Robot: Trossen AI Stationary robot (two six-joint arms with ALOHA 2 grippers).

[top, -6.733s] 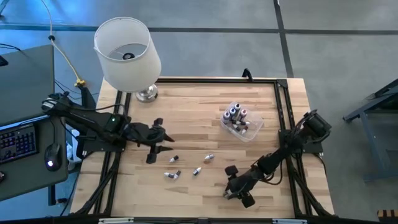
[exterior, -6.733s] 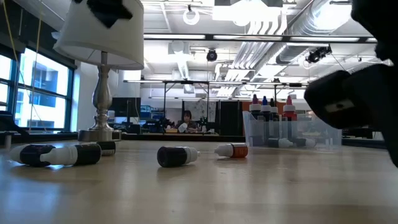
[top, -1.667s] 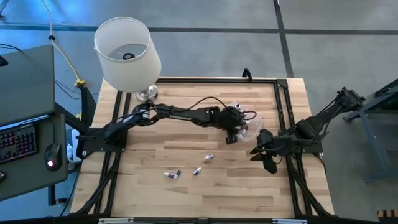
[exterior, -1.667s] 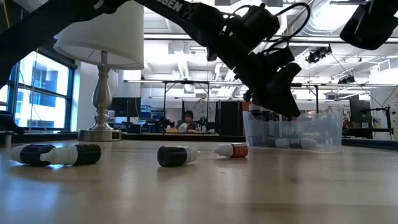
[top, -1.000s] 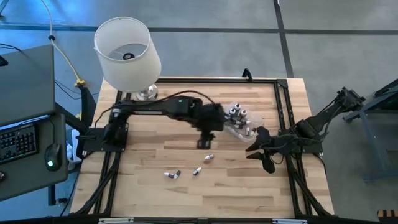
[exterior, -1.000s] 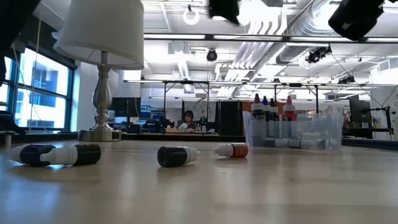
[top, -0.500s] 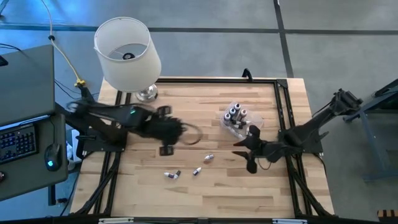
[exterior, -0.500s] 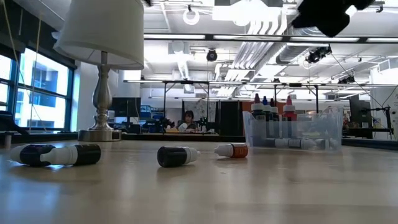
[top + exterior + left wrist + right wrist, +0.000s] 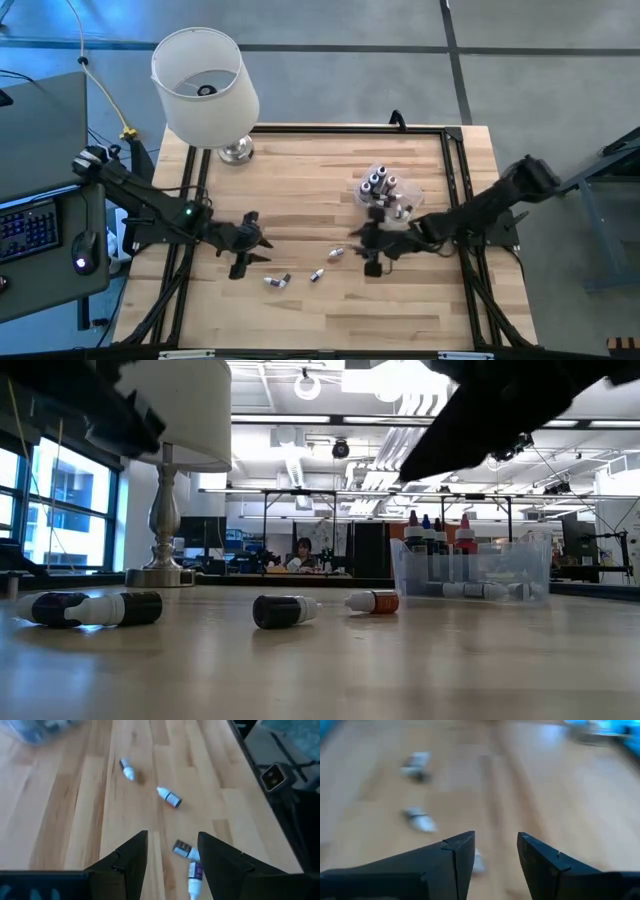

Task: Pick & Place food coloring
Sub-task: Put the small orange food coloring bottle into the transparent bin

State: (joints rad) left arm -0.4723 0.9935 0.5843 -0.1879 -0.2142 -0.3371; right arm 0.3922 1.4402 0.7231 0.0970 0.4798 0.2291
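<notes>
Several of the tiny dropper bottles of food coloring, dark-bodied with colored pointed caps [image 9: 377, 182], already stand upright in the clear plastic tub [image 9: 404, 212] toward the back right of the pale wooden bench [image 9: 300, 170], with a few more lying flat on the tub's floor. So the task looks partly done.

Four bottles lie on their sides on the open bench in front of the tub: one with an orange band [image 9: 373, 601], one lone dark one [image 9: 284, 610], and a pair lying end to end [image 9: 90, 608]. From above they form a loose row [image 9: 278, 281] near the middle of the front half.

The left gripper [image 9: 244, 256] hangs well above the bench near the left end of that row, fingers apart and holding nothing; its wrist camera shows the pair of bottles [image 9: 188, 860] close by its fingertips. The right gripper [image 9: 368, 250] reaches in from the right, just beyond the bottle nearest the tub [image 9: 337, 253], its fingers also apart and empty.

A white-shaded table lamp with a metal base [image 9: 205, 85] stands at the back left corner, well clear of the work.

What is left, by my judgement, is four pickups and four trips to the tub.
</notes>
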